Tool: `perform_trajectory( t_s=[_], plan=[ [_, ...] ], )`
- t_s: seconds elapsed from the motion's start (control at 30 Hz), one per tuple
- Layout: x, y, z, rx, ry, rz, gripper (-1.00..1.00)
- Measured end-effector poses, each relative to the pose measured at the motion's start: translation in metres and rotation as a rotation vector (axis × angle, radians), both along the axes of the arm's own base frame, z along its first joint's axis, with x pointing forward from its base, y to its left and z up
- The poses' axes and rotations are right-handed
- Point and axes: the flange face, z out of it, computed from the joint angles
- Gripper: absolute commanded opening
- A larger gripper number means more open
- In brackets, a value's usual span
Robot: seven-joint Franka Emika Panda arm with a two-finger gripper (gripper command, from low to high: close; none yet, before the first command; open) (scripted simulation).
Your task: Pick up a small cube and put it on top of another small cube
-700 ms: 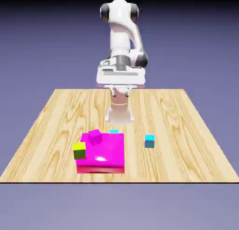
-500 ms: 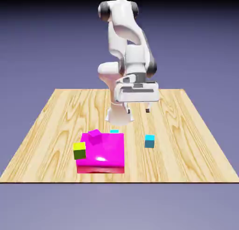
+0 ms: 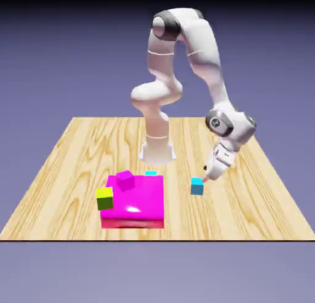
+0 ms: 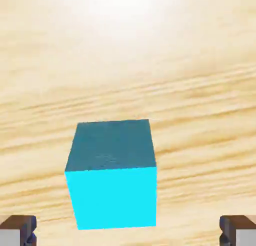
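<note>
Gripper (image 4: pixel 128 231) first: jaws fully apart, nothing between the fingertips, and we see bare wood beyond them. Since the earlier exterior frames, our hand has swung over from near the robot's base and come down low; it now leans at a tilt. That settles, we judge, which cube we are going for.

Nearest to us: small cyan cube (image 3: pixel 197 186), on the table just beside the fingertips. Hand view shows it ahead of the jaws and off-centre toward the left fingertip in that picture, two faces visible, not yet gripped. We would need to centre on it before closing; a finger coming down on its edge could knock it askew.

Farther out, across from our gripper: the other cyan cube (image 3: pixel 151 173), partly hidden behind the big magenta block (image 3: pixel 134 197). Small magenta cube (image 3: pixel 125 180) and yellow-green cube (image 3: pixel 105 198) lie farther off. Stacking not begun; the block may crowd our later approach.
</note>
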Motion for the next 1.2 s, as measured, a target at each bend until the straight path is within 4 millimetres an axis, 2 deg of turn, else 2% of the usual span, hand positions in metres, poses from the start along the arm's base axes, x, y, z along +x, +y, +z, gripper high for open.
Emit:
perform_trajectory(
  t_s=[0.1,0.13,0.2,0.33,0.37,0.53,0.77,0.87,0.93,1.13,1.17,1.2],
  plan=[
    [-0.003,-0.019,-0.041,0.001,0.001,0.0,0.0],
    [-0.004,-0.022,-0.048,0.001,0.002,0.0,-1.0],
    [-0.004,-0.022,-0.048,0.001,0.003,0.0,-1.0],
    [0.0,0.003,0.007,0.001,0.003,-0.002,-1.0],
    [0.001,-0.001,0.017,0.003,0.005,-0.013,-1.0],
    [0.009,-0.072,0.04,0.012,0.009,-0.14,-1.0],
    [-0.009,-0.158,0.061,0.01,0.006,-0.293,-1.0],
    [-0.023,-0.193,0.066,0.005,0.004,-0.367,-1.0],
    [-0.027,-0.2,0.066,0.003,0.004,-0.384,-1.0],
    [-0.038,-0.222,0.012,-0.003,0.0,-0.383,-1.0],
    [-0.041,-0.224,0.005,0.002,0.003,-0.383,1.0],
    [-0.041,-0.224,0.005,0.002,0.002,-0.382,1.0]
  ],
)
